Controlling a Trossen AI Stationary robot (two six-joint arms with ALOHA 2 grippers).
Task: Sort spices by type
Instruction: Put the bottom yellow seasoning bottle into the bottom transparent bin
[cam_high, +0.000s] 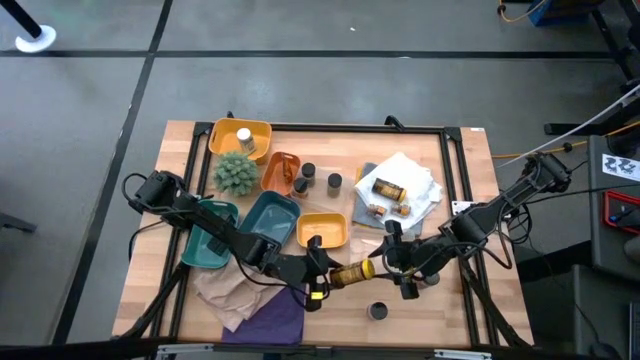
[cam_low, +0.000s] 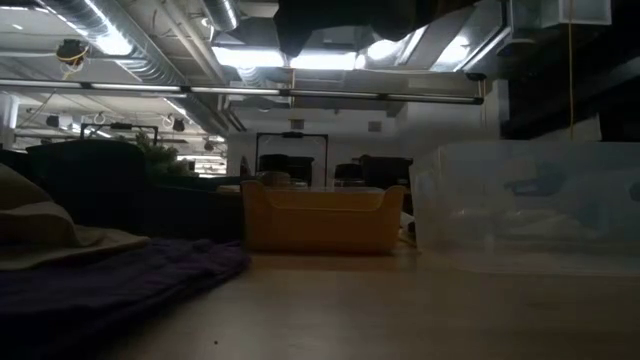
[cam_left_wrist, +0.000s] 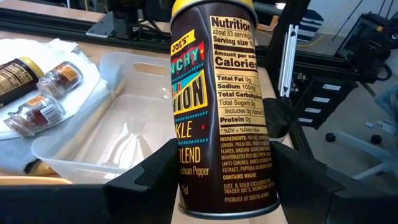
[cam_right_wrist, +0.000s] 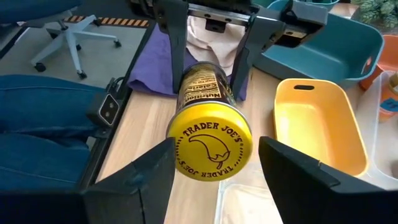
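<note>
A brown spice jar with a yellow lid hangs level above the near middle of the table, between both grippers. My left gripper is shut on its bottom end. My right gripper is open, its fingers flanking the lid end; whether they touch it I cannot tell. Other jars: one dark-lidded stands alone on the near table, three dark-lidded stand by the orange tray, one pale-lidded sits in the far yellow tray, and several lie on a white cloth. My left gripper pinches the jar's bottom end between its two fingers, which lie across the jar. It comes level from the table's left. The jar is lifted clear and lies level, lid toward my right gripper.
An empty yellow tray lies just beyond the jar, with two teal trays to its left. A spiky plant, an orange tray, and beige and purple cloths lie on the left. A person's legs show beside the table.
</note>
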